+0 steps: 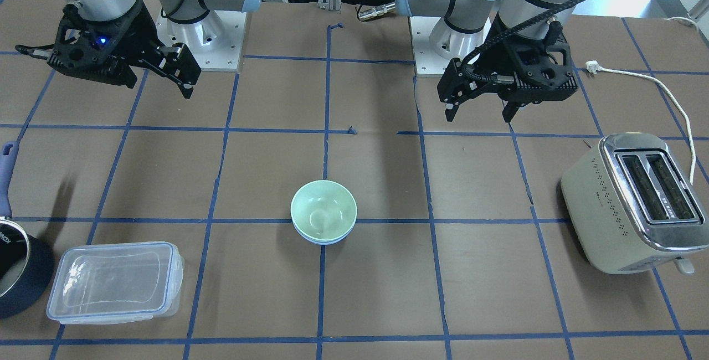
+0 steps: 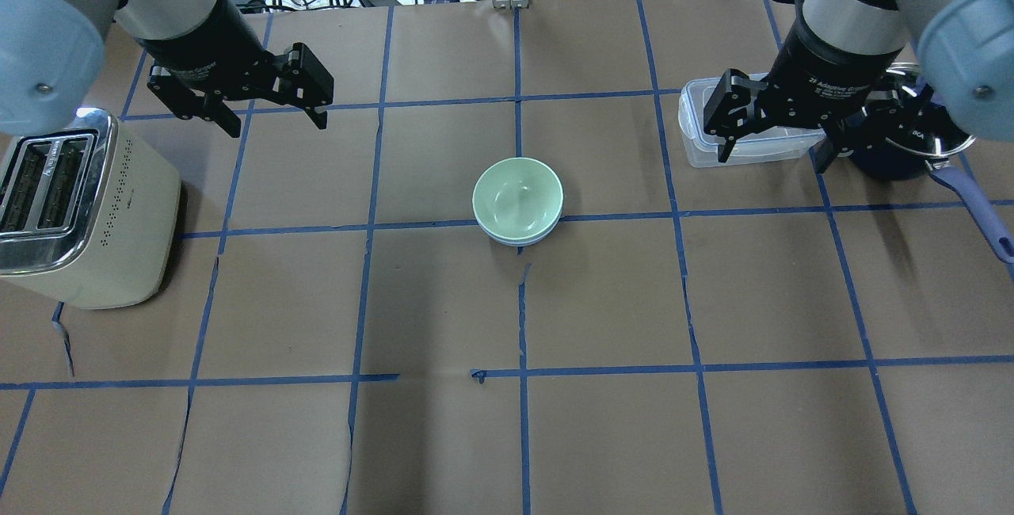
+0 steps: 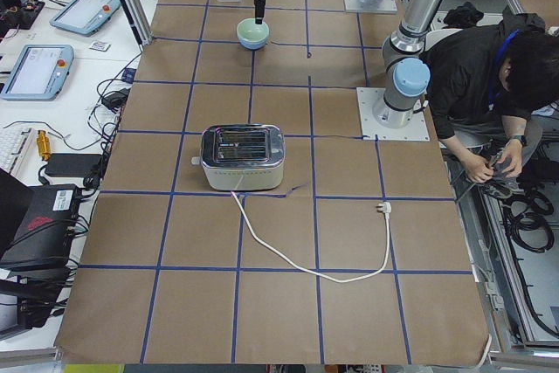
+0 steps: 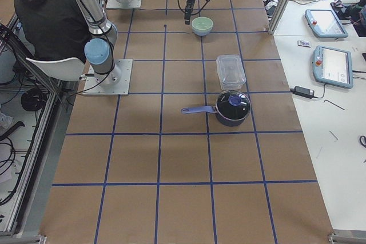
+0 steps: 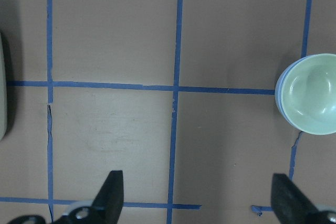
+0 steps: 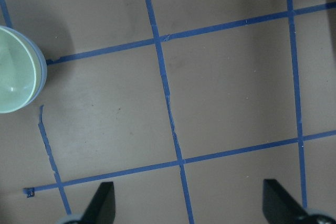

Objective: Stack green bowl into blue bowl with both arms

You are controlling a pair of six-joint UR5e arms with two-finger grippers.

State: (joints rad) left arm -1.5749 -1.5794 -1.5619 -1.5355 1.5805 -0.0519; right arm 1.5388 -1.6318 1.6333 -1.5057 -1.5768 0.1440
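The pale mint-green bowl (image 2: pixel 517 198) sits nested inside the pale blue bowl (image 2: pixel 519 240) at the table's middle; only the blue rim shows under it. The stack also shows in the front view, green bowl (image 1: pixel 322 210) in blue bowl (image 1: pixel 324 240), and at the edges of both wrist views (image 5: pixel 312 95) (image 6: pixel 13 72). My left gripper (image 2: pixel 277 125) is open and empty, raised above the table, left of the bowls. My right gripper (image 2: pixel 772 160) is open and empty, raised to their right. Neither touches the bowls.
A cream toaster (image 2: pixel 79 214) stands at my left, its white cord (image 1: pixel 653 80) trailing on the table. A clear plastic container (image 2: pixel 697 135) and a dark pot with a blue handle (image 2: pixel 974 206) lie under and beside my right gripper. A person (image 3: pixel 489 85) crouches behind the robot.
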